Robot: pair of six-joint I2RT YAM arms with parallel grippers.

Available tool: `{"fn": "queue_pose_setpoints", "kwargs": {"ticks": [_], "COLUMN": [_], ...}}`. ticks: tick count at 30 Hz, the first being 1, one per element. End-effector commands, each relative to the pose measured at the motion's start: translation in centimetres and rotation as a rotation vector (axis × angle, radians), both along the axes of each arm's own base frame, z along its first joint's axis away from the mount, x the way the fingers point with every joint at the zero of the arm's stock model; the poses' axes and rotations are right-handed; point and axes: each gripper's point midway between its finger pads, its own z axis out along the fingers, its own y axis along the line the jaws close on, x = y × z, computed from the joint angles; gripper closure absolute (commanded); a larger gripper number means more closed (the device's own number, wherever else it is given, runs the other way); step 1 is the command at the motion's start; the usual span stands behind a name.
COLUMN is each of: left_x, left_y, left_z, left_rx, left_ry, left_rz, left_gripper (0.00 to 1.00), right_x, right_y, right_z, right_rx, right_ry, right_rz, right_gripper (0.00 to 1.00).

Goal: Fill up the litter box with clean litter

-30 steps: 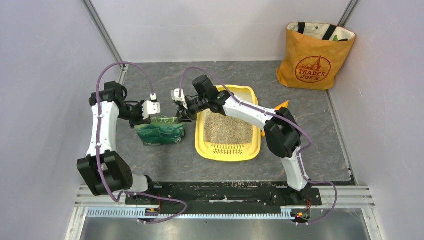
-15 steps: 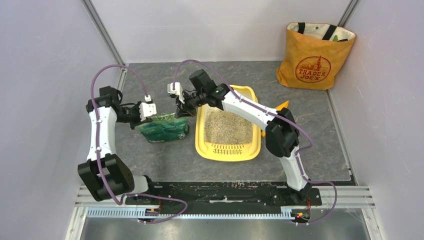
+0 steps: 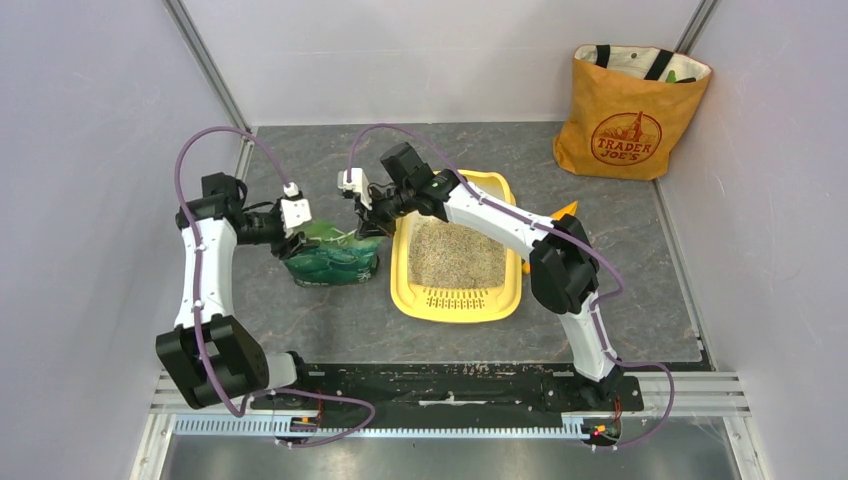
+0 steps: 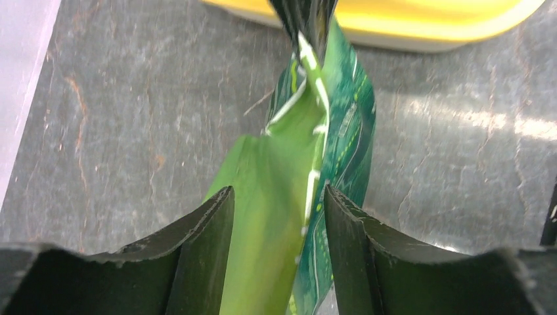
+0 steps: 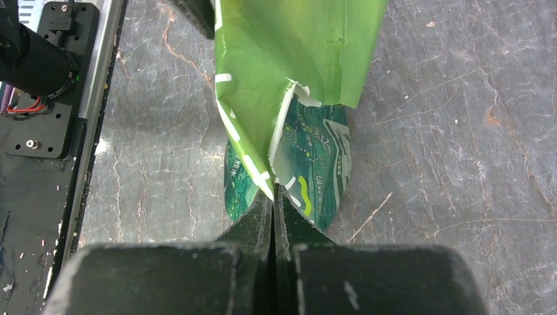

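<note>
Beside the box (image 3: 455, 312), the bag (image 3: 330, 262) is held up by its top edge: one corner is clamped in the closed right tool (image 5: 272, 197), while the left tool (image 4: 279, 197) is set apart around the other end, seemingly ready to close on it. Litter (image 3: 455, 255) is spread in the box.

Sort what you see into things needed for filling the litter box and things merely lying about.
Needed: litter box; clean litter; green litter bag.
Lying about: orange tote bag; orange scoop, unused.
</note>
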Motion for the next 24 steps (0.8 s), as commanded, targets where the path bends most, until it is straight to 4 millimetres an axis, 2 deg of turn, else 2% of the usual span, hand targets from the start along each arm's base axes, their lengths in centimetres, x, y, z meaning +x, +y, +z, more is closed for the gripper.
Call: {"fn": "queue_pose_setpoints", "kwargs": {"ticks": [1, 3, 5, 6, 7, 8, 10, 14, 15, 16, 17, 18, 24], "left_x": [0.2, 0.6, 1.2, 1.4, 1.5, 1.7, 2.0, 0.6, 0.2, 0.0, 0.2, 0.4, 1.1], "left_y": [-2.7, -2.8, -2.3, -1.9, -1.6, -1.2, -0.2, 0.1, -0.2, -0.4, -0.5, -0.6, -0.8], "left_z": [1.8, 0.9, -0.2, -0.6, -1.0, -1.4, -1.8, -1.5, -1.3, -0.9, -0.5, -0.1, 2.0], "left_rx": [-0.127, -0.124, -0.101, -0.089, -0.077, -0.062, -0.053, -0.063, -0.062, -0.069, -0.082, -0.091, -0.103], "left_ry": [-0.012, 0.018, 0.041, 0.057, 0.075, 0.098, 0.144, 0.219, 0.204, 0.193, 0.176, 0.16, 0.094], "left_rz": [-0.019, -0.005, 0.03, 0.045, 0.06, 0.079, 0.125, 0.095, 0.065, 0.059, 0.073, 0.087, 0.112], "left_gripper": [0.41, 0.42, 0.5, 0.57, 0.73, 0.97, 0.98, 0.97, 0.87, 0.71, 0.63, 0.58, 0.43], "right_x": [0.1, 0.1, 0.2, 0.3, 0.5, 0.6, 1.1, 0.8, 0.5, 0.4, 0.2, 0.1, 0.2], "right_y": [-0.6, -0.6, -0.7, -0.9, -1.0, -1.2, -1.6, -2.2, -2.1, -2.0, -1.8, -1.7, -2.1], "right_z": [1.0, 1.3, 1.4, 1.4, 1.3, 1.4, 1.2, 1.3, 1.6, 2.1, 2.7, 3.4, 8.4], "right_rx": [0.011, 0.021, 0.022, 0.02, 0.017, 0.017, 0.01, 0.005, 0.012, 0.024, 0.038, 0.049, 0.121], "right_ry": [-0.011, -0.015, -0.023, -0.028, -0.031, -0.032, -0.026, -0.004, 0.01, 0.024, 0.037, 0.052, 0.072], "right_rz": [-0.033, -0.034, -0.037, -0.043, -0.048, -0.052, -0.066, -0.063, -0.059, -0.056, -0.055, -0.061, -0.129], "right_gripper": [1.0, 1.0, 1.0, 1.0, 1.0, 1.0, 1.0, 1.0, 0.97, 0.84, 0.7, 0.65, 0.35]}}
